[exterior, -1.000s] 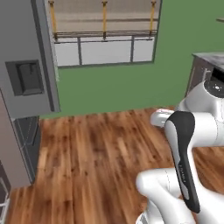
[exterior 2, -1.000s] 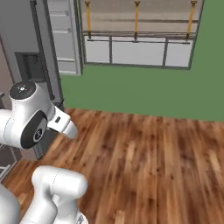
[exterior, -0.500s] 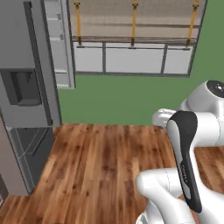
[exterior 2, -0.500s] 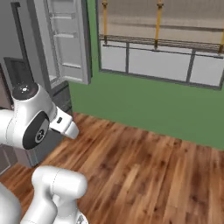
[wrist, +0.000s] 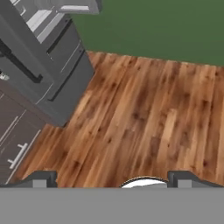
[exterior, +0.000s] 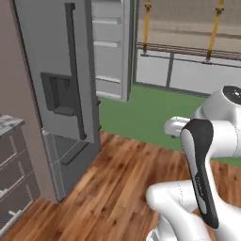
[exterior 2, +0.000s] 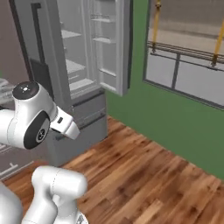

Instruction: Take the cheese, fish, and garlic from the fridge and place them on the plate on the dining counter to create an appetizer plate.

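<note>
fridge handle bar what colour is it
Dark, near black, on the grey fridge; the handle shows best in the left base view.

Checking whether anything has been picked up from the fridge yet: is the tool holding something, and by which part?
Nothing is held. The tool is open, with wooden floor and part of a white, round-edged thing showing between its fingertips, while the fridge stands off to one side.

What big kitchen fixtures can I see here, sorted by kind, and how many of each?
Tall grey fridge with long dark bar handle: 1
Open grey fridge door with bins: 1
Large window in the green wall: 1
Dark drawer cabinet: 1
Total: 4
</note>
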Controlling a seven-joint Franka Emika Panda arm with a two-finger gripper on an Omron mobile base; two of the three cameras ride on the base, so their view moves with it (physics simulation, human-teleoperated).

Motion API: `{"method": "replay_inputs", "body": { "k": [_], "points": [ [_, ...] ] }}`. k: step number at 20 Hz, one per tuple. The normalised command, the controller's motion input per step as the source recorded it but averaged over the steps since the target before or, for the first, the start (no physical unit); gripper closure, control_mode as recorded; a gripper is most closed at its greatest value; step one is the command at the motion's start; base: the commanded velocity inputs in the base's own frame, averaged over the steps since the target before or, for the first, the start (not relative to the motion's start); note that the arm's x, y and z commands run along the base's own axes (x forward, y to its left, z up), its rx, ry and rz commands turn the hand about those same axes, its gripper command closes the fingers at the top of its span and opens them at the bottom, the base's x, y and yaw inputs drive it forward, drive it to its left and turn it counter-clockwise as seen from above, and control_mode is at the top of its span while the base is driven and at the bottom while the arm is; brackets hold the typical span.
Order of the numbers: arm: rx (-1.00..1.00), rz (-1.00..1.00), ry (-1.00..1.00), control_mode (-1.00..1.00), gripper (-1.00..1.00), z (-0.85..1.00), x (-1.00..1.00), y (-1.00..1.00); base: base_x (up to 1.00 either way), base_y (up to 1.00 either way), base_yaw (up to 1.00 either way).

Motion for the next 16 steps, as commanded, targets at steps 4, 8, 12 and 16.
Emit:
{"method": "replay_inputs", "body": {
  "k": [4,8,12,16],
  "points": [
    [0.00,0.00,0.00,1.00,-1.00,0.00,0.00,0.00,0.48,-0.54,0.67],
    [0.00,0.00,0.00,1.00,-1.00,0.00,0.00,0.00,0.21,-0.77,0.58],
    [0.00,0.00,0.00,1.00,-1.00,0.00,0.00,0.00,0.01,-0.93,0.49],
    [0.00,0.00,0.00,1.00,-1.00,0.00,0.00,0.00,0.00,-0.99,0.44]
  ]
}}
